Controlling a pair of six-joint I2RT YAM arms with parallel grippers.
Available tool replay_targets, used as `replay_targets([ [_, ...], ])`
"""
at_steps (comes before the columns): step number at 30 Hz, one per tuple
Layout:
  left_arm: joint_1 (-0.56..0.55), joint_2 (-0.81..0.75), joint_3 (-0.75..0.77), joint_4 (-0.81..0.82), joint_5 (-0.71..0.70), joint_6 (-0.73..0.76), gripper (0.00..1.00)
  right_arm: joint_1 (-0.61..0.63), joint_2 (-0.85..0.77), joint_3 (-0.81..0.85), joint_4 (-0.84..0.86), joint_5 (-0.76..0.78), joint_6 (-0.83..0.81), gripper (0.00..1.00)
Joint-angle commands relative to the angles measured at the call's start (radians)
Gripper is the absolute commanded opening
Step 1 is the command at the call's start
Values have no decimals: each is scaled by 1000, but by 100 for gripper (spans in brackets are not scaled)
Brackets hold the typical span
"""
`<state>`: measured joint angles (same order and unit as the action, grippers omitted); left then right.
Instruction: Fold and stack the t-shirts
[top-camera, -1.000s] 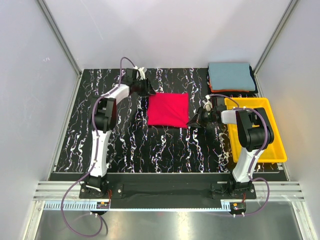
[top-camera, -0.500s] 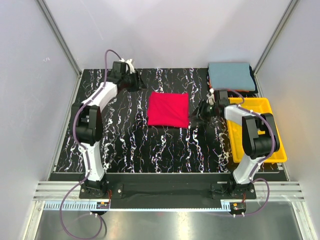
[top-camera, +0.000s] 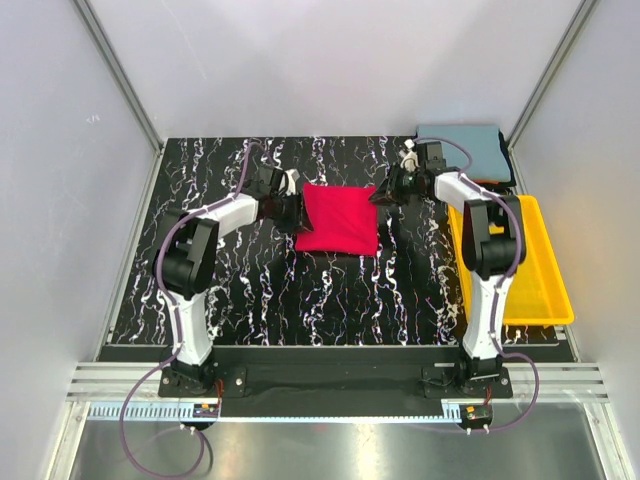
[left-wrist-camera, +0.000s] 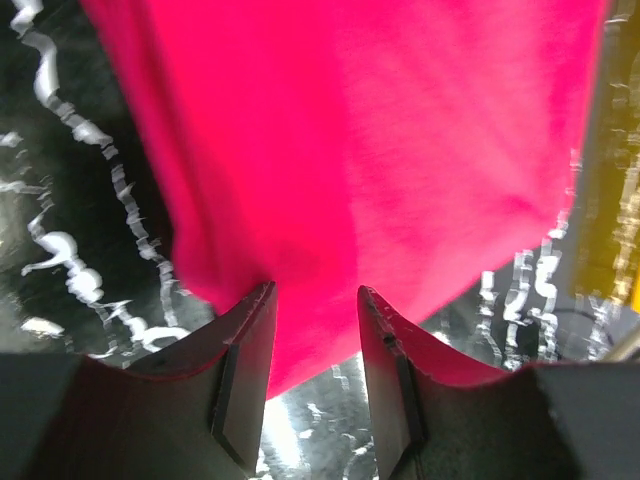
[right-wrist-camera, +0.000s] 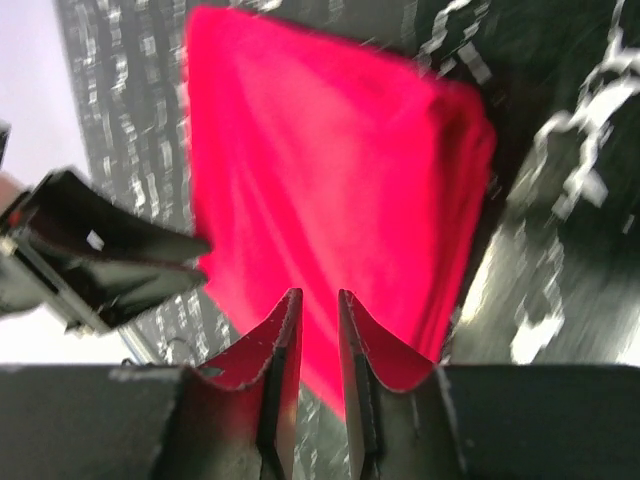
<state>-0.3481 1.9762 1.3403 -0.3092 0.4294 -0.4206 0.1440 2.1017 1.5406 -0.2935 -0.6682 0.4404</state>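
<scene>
From above, the red t-shirt (top-camera: 338, 220) lies folded into a rough square at the middle of the table (top-camera: 260, 290), flat on the black, white-veined top. The left gripper (top-camera: 292, 207) is at the shirt's left edge and the right gripper (top-camera: 381, 196) at its far right corner. From this height neither gripper's opening can be read. A grey-blue t-shirt (top-camera: 478, 150) lies folded in the far right corner, partly behind the right arm. A yellow tray (top-camera: 545, 290) sits along the right edge, nearer than that shirt.

The left wrist view shows what the top view hides. The left gripper's jaws stand a little apart, and the red cloth's edge reaches down into the gap between the fingers (left-wrist-camera: 245, 350). I cannot tell whether they press the cloth. A yellow blur lies at the right border.

The right wrist view shows the right gripper's jaws drawn to a narrow slit with red cloth seen through it. The shirt's stacked layers show at its right corner. Across the shirt, the left gripper's black fingers meet its far edge.

Pale grey panels in aluminium posts (top-camera: 120, 80) wall the table on three sides. A metal rail runs along the near edge by the arm bases.
</scene>
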Motion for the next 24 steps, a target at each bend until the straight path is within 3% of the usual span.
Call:
replay_targets([
  [1, 15, 18, -33, 35, -79, -17, 43, 3, 124, 99, -24, -28, -14, 28],
  [5, 14, 46, -27, 12, -118, -3, 43, 3, 211, 170, 16, 58, 49, 27],
  [11, 14, 52, 23, -14, -103, -10, 43, 3, 179, 141, 54, 62, 70, 27],
  [18, 20, 36, 261, -71, -83, 0, 47, 3, 80, 148, 62, 25, 80, 23],
  [24, 43, 196, 411, -77, -35, -7, 46, 3, 161, 219, 62, -14, 84, 20],
])
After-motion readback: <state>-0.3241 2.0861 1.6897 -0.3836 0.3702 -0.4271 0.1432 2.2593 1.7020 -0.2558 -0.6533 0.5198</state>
